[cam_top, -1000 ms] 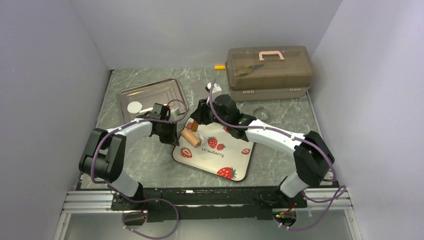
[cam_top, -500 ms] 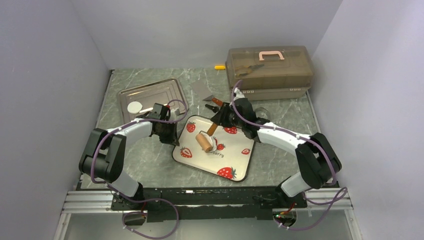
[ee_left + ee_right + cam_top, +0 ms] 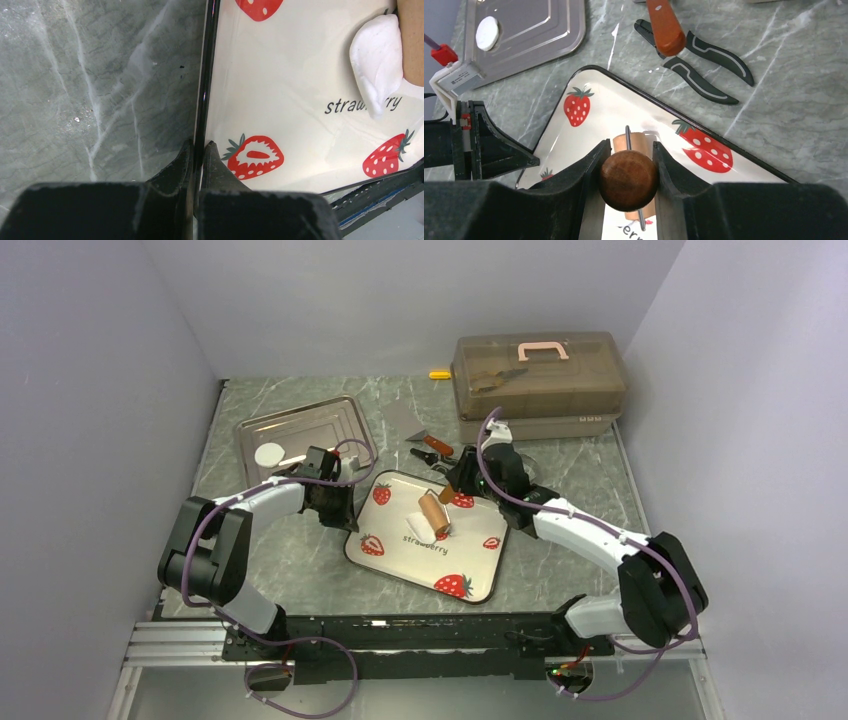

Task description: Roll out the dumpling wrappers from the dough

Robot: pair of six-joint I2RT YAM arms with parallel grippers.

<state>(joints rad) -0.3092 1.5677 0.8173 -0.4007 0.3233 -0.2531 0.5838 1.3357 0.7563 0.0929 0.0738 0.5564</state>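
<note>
arms: two, one on each side of the table's near edge
grippers: two, the left gripper [image 3: 197, 150] and the right gripper [image 3: 628, 155]
strawberry plate [image 3: 400, 558]: one
printed strawberries on it: six showing in the top view
roller [image 3: 433, 510]: one, brown wood
dough [image 3: 377, 65]: one white lump
dumpling wrappers [image 3: 269, 454]: one white disc
metal tray [image 3: 315, 420]: one
pliers [image 3: 700, 81]: one pair, with two black handles
wooden-handled tool [image 3: 665, 27]: one
lidded case [image 3: 540, 380]: one, with one pink handle on top
yellow piece [image 3: 439, 374]: one, too small to tell what it is
</note>
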